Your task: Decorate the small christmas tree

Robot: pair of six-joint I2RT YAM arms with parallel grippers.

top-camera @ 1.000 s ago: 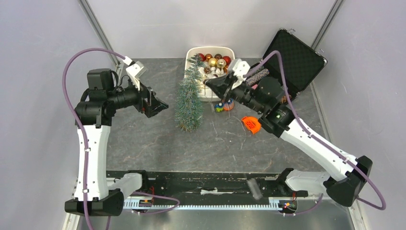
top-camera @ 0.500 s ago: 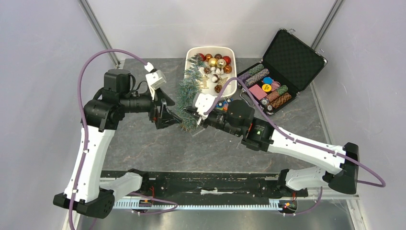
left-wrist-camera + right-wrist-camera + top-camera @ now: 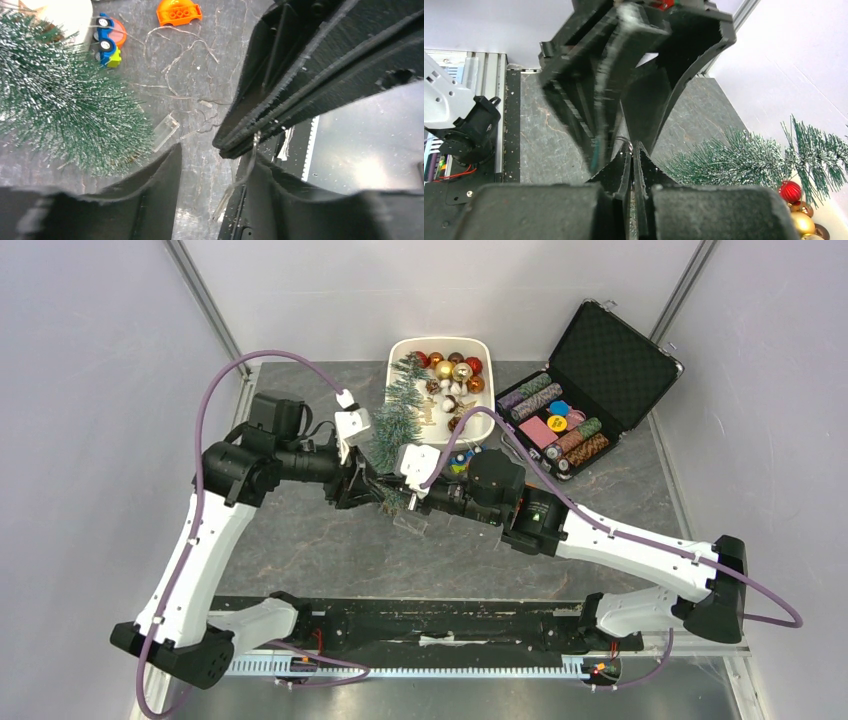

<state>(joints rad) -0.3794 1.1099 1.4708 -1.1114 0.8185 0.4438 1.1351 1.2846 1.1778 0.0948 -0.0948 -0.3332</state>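
The small christmas tree (image 3: 395,430) stands frosted green at the table's middle, its top by the tray; it also shows as the tree (image 3: 65,100) and the tree (image 3: 749,155). At its foot my two grippers meet tip to tip. My right gripper (image 3: 402,494) is shut on a thin wire (image 3: 250,165) that dangles from its tips (image 3: 633,150). My left gripper (image 3: 370,488) is open, its jaws (image 3: 215,170) either side of that wire and just under the right fingertips (image 3: 260,130). More of the wire (image 3: 175,60) lies looped on the table.
A white tray (image 3: 400,348) of baubles sits behind the tree. An open black case (image 3: 610,360) of chips stands back right. A toy car (image 3: 107,40), an orange brick (image 3: 178,11) and a small clear plastic piece (image 3: 166,131) lie near the tree's foot.
My right arm swung from the tray down to the tree's foot, gripper still shut. My left arm moved right to meet it, and its jaws have narrowed.
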